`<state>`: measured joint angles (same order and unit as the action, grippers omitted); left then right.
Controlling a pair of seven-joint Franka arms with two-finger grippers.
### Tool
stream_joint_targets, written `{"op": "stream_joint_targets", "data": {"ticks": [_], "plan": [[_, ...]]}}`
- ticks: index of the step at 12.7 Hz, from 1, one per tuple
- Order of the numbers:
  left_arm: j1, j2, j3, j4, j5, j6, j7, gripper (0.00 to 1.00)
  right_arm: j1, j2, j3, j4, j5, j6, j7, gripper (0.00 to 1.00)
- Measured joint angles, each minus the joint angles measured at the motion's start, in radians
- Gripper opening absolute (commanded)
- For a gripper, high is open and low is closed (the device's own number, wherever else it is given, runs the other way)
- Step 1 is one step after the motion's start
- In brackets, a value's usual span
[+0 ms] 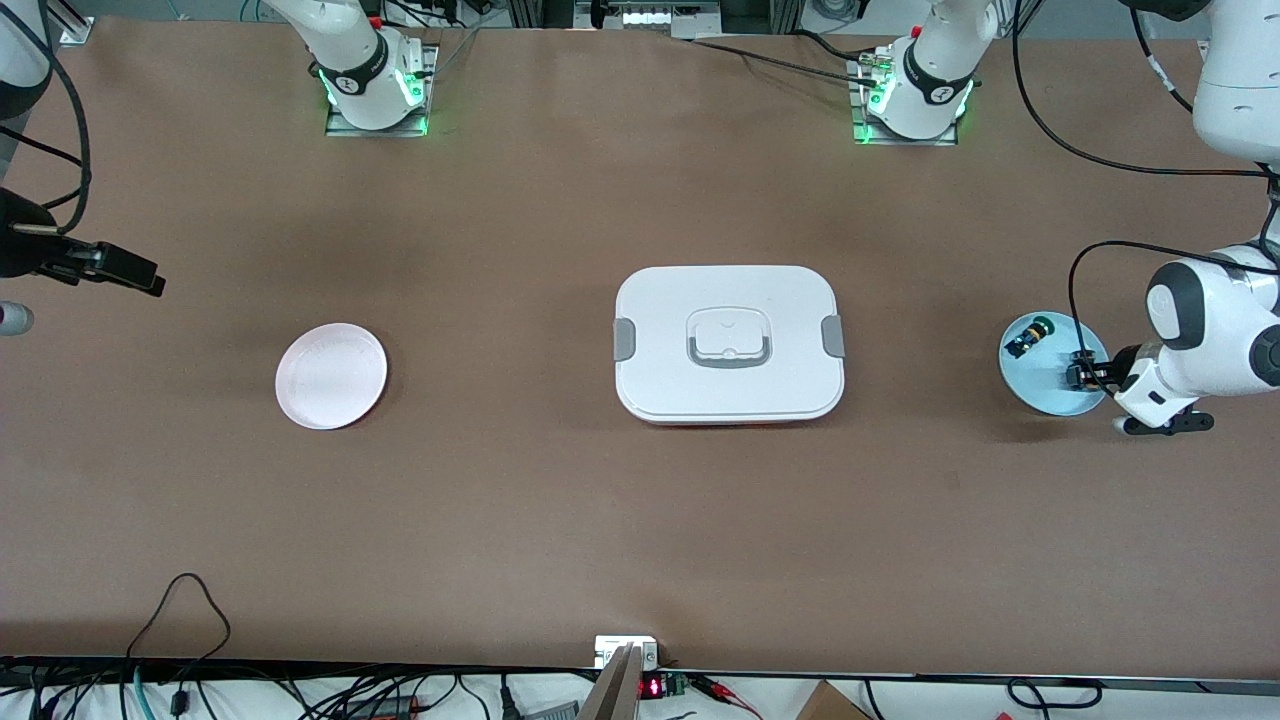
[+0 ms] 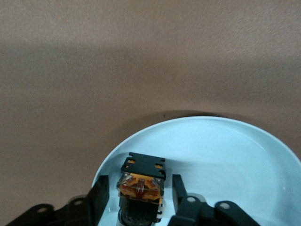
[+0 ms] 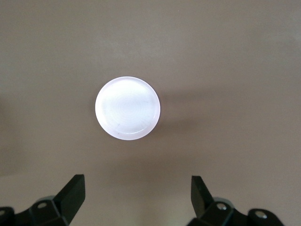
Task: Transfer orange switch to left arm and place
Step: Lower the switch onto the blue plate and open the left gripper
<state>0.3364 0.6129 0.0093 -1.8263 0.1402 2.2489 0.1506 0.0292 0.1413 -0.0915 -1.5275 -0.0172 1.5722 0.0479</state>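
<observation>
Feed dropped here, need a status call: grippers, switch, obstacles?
Left gripper low over pale blue round plate, jaws straddling small orange-bodied push-button switch. Right gripper open, waiting. Large white latched plastic box mid-table.

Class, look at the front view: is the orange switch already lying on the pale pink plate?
No: the pale pink plate is bare, and the orange switch sits on the light blue plate between the left claw's fingers.

Both arms are glossy white with dark grey joint bands, and green lights glow at their bases. Black cables loop along the left arm [image 1: 1215, 330]. Each hand is black, with small silver screws in its linkage.
</observation>
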Motion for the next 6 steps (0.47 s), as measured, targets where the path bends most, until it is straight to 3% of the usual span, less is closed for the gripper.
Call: {"op": "stream_joint_targets", "data": {"ticks": [3, 6], "plan": [[-0.003, -0.065, -0.044, 0.025, 0.000, -0.023, 0.001, 1.00, 0.003, -0.024, 0.001, -0.066, 0.000, 0.058, -0.043, 1.00], [-0.070, -0.229, -0.083, 0.050, -0.008, -0.191, -0.001, 1.00, 0.001, -0.062, 0.001, -0.155, 0.000, 0.155, -0.051, 1.00]]}}
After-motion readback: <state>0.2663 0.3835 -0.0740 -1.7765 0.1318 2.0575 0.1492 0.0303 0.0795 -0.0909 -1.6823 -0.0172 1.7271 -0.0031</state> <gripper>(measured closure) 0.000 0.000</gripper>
